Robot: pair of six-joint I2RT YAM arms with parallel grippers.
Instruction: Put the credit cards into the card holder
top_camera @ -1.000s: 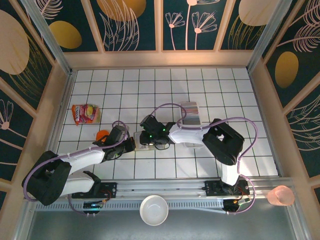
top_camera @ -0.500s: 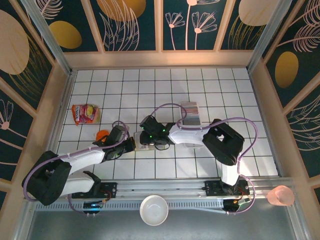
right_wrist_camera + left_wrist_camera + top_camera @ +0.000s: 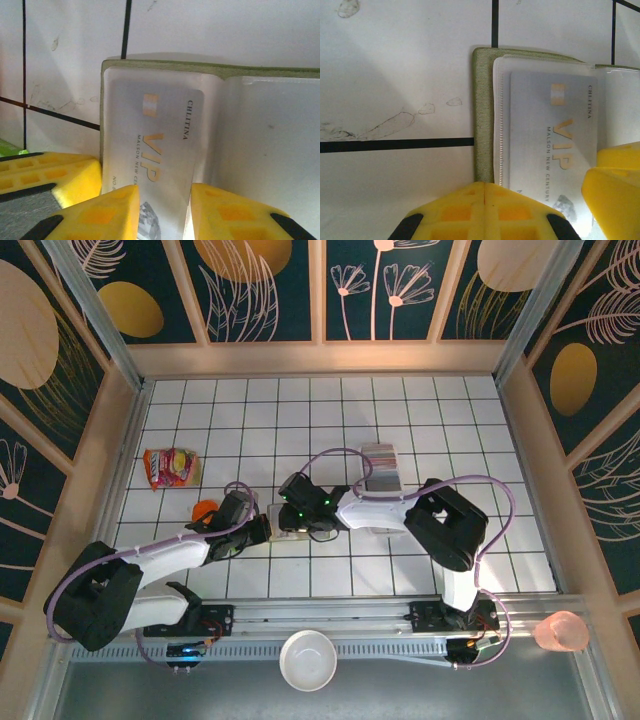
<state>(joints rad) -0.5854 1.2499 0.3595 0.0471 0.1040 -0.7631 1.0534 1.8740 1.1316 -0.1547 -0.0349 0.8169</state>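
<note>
Two robot arms meet over the card holder, which lies open near the middle of the white tiled tabletop. The left gripper has its fingers fully closed and pressed on the holder's green edge, probably to pin it flat. The right gripper has its fingers partly open, holding nothing, over a silver credit card already in the clear pocket; how deep it sits is hard to tell.

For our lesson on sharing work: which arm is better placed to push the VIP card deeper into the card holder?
Right. The right gripper flanks the VIP card; the left gripper, shut, sits on the card holder, probably steadying it.
</note>
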